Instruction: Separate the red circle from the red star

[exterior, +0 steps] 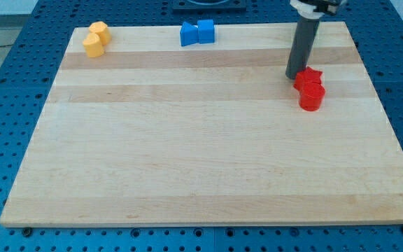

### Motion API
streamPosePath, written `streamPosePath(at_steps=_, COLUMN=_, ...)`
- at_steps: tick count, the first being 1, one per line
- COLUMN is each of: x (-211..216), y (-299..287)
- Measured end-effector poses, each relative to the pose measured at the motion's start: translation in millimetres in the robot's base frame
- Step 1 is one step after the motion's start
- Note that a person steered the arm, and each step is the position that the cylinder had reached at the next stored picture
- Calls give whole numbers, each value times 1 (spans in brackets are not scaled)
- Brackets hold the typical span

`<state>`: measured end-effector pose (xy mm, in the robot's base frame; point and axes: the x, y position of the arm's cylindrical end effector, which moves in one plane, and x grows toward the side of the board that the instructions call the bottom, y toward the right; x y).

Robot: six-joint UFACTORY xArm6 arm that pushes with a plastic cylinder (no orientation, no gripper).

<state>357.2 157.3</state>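
Six small coloured blocks sit on a pale wooden bench (201,154) with a smooth, striped grain, itself resting on a blue perforated surface. Near the view's top left corner are two yellow blocks (96,39), touching, with rounded or faceted outlines that I cannot name with confidence. Further right along the top edge, two blue blocks (197,33) touch each other; one looks like a triangle, the other squarer. At the view's right, the task's pair lies close under the rod. The red star (309,77) sits toward the view's top, and the red circle (311,97), a short cylinder, touches it just below, so the pair's long axis runs roughly top to bottom. My tip (294,76) rests on the bench against the star's left side, up and left of the circle. As I judge it, the coming move turns on this: the seam between star and circle lies just below and right of my tip. No grasping hand exists here; the arm ends in a plain dark rod, so there is nothing to open or close.
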Motion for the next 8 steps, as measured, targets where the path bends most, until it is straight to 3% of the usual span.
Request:
streamPosePath(at_steps=1, x=14, y=0)
streamPosePath(at_steps=2, x=-5, y=6)
streamPosePath(at_steps=3, x=-15, y=55)
streamPosePath(at_steps=4, x=7, y=79)
streamPosePath(at_steps=5, x=37, y=71)
streamPosePath(at_steps=6, x=40, y=36)
streamPosePath(at_steps=8, x=56, y=18)
